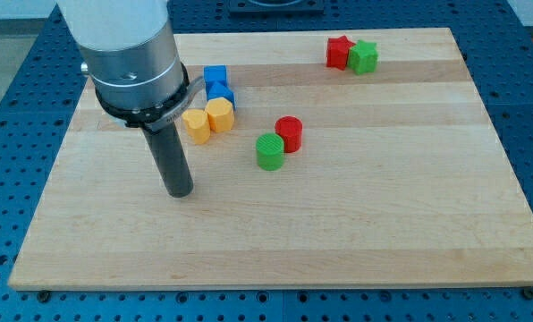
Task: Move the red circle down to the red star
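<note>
The red circle [289, 133] stands near the middle of the wooden board [338, 233], touching a green circle [269, 151] at its lower left. The red star [339, 52] is at the view's top right, touching a green star-like block [365, 56]. My tip [179, 191] rests on the board to the view's left of the red circle and lower, about a hundred pixels from the green circle. It touches no block.
Two yellow blocks [207, 119] sit side by side just above and right of my rod. Two blue blocks [218, 85] lie behind them. The arm's grey body [128, 54] covers the board's top left.
</note>
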Motion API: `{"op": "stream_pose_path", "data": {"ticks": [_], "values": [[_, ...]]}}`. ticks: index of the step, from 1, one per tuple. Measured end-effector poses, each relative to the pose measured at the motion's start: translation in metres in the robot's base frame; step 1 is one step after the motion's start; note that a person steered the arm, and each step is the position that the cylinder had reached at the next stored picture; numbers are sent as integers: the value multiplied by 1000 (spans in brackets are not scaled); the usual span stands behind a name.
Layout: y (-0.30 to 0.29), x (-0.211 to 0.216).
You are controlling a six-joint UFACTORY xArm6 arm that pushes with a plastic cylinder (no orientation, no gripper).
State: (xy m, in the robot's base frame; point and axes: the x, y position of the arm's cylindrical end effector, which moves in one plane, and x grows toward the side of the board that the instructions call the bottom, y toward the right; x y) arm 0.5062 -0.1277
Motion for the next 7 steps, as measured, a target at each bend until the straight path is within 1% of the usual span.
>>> {"op": "stream_pose_path", "data": {"ticks": [4, 7], "values": [[-21, 10], [-16, 26]]}}
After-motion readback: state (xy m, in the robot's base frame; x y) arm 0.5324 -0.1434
